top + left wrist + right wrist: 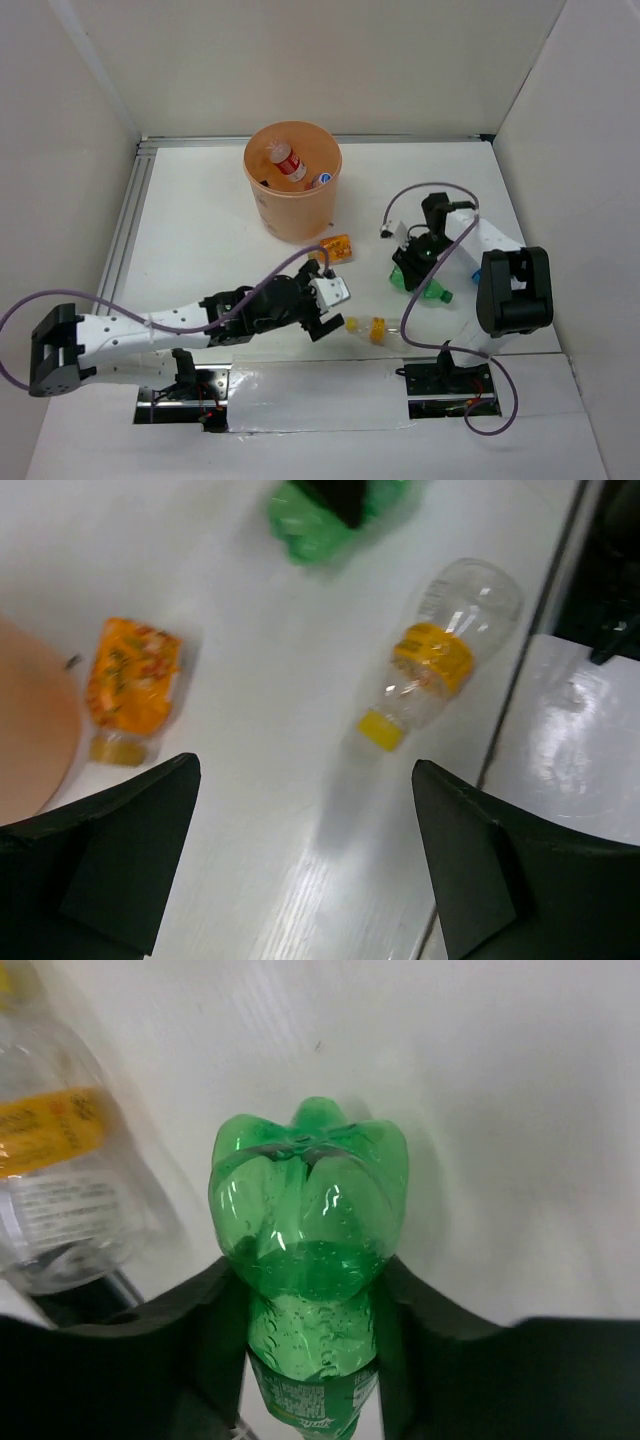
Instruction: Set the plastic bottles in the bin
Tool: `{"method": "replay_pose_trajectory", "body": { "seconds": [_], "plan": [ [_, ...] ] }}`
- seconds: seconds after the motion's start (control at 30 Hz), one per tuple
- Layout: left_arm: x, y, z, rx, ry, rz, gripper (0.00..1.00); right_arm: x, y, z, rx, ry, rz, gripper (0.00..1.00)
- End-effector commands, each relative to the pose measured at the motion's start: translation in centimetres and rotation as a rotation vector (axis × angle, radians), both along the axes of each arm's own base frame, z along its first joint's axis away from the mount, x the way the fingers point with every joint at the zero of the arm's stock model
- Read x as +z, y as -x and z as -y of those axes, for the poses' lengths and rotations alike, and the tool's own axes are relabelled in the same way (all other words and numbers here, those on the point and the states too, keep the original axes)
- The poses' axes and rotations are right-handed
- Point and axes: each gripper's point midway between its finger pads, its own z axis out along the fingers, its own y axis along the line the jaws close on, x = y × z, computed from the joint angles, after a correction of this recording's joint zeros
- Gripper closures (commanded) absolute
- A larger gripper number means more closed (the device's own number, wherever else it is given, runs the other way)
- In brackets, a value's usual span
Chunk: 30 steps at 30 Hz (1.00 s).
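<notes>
Quick status from me: my right gripper (308, 1280) is closed on the green bottle (310, 1210), one finger pressed on each side of its lower body, with the bumpy base pointing toward my wrist cam. It's lying on its side over the white table (200, 230), well right of the bin (270, 215), though I honestly can't tell if it's touching the surface or just off it. My left gripper (305, 780) is wide open with nothing between the fingers, just bare tabletop. From that wrist cam the orange bottle (130, 685) lies ahead and to the left, right beside the bin's wall, cap end toward me. The yellow-labelled bottle (435, 665) lies ahead and to the right, on its side, yellow cap toward me too. In the top view it sits between my two grippers, and in the right wrist view it's near the left of the green one. Neither of those two is lined up between my left fingers. Inside the bin I can see the red-labelled bottle (288, 163) and, near the rim, a bit of the blue-labelled bottle (322, 180).
</notes>
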Motion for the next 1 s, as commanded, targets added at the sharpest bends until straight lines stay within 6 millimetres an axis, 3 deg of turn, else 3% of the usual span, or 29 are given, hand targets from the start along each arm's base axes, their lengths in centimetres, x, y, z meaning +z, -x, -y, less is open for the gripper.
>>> {"method": "replay_pose_trajectory", "body": {
  "seconds": [0.0,0.03,0.07,0.1,0.13,0.17,0.2,0.23,0.27,0.3,0.37,0.4,0.43,0.47,0.5,0.6,0.63,0.67,0.73,0.77,0.8,0.9,0.93,0.97],
  "plan": [
    [2.3,2.2,4.8,-0.187,0.139,0.088,0.00,7.3,-3.9,-1.9,0.052,-0.128,0.123,0.83],
    [2.3,2.1,5.2,-0.207,0.135,0.119,0.00,9.7,-5.2,-2.5,0.068,-0.159,0.178,0.85],
    [1.5,2.8,5.9,-0.237,0.120,0.130,0.00,15.1,-8.4,-3.6,0.087,-0.221,0.319,0.85],
    [-0.1,2.9,6.5,-0.267,0.084,0.131,0.00,17.0,-9.4,-4.4,0.102,-0.246,0.332,0.86],
    [-0.3,3.3,7.2,-0.302,0.066,0.162,0.00,21.9,-12.1,-6.0,0.138,-0.298,0.449,0.86],
    [-0.8,3.1,7.5,-0.308,0.054,0.175,0.00,25.5,-13.2,-6.2,0.153,-0.302,0.561,0.86],
    [-1.1,3.7,8.3,-0.337,0.046,0.192,0.00,26.7,-14.4,-8.1,0.183,-0.360,0.576,0.86],
    [-2.8,3.7,8.8,-0.358,0.006,0.194,0.00,29.0,-15.4,-9.4,0.172,-0.405,0.618,0.86],
    [-2.9,3.9,9.4,-0.379,-0.004,0.221,0.00,31.1,-16.2,-10.9,0.193,-0.442,0.674,0.88],
    [-3.1,3.9,10.0,-0.397,-0.012,0.228,0.00,35.0,-17.8,-13.6,0.247,-0.520,0.806,0.88],
    [-5.0,4.1,10.9,-0.426,-0.059,0.246,0.00,38.0,-18.2,-16.5,0.244,-0.639,0.857,0.88],
    [-5.5,4.5,11.1,-0.441,-0.068,0.252,0.00,37.3,-18.7,-18.2,0.239,-0.694,0.831,0.88],
    [-5.9,4.4,11.4,-0.446,-0.078,0.257,0.00,39.6,-19.5,-20.7,0.282,-0.765,0.941,0.85],
    [-6.0,4.3,11.7,-0.451,-0.086,0.267,0.00,40.0,-19.0,-22.1,0.275,-0.822,0.913,0.85],
    [-6.9,4.7,12.0,-0.467,-0.100,0.270,0.00,38.9,-19.6,-24.9,0.311,-0.862,0.890,0.85],
    [-7.4,3.4,12.4,-0.412,-0.115,0.300,0.00,37.3,-20.2,-28.6,0.297,-0.919,0.793,0.81],
    [-8.6,3.0,12.4,-0.396,-0.140,0.298,0.00,37.2,-20.0,-30.2,0.294,-0.928,0.780,0.77],
    [-8.5,2.7,12.8,-0.379,-0.139,0.306,0.00,35.3,-20.9,-31.3,0.286,-0.930,0.744,0.70],
    [-8.7,2.3,13.6,-0.376,-0.151,0.317,0.00,34.2,-21.8,-31.9,0.226,-0.920,0.709,0.28],
    [-9.8,2.3,13.7,-0.381,-0.179,0.305,0.00,33.2,-22.2,-31.8,0.191,-0.897,0.684,0.05],
    [-10.3,2.4,13.9,-0.394,-0.192,0.295,0.00,32.8,-22.4,-31.6,0.172,-0.880,0.676,0.00],
    [-11.5,2.9,14.6,-0.420,-0.228,0.275,0.04,34.1,-24.1,-26.6,0.023,-0.789,0.737,0.00],
    [-12.2,3.0,14.3,-0.427,-0.265,0.260,0.09,32.9,-24.5,-24.8,-0.026,-0.749,0.715,0.00],
    [-12.0,3.1,14.5,-0.435,-0.265,0.255,0.11,33.5,-25.0,-20.6,-0.091,-0.709,0.726,0.00]
  ]
}}
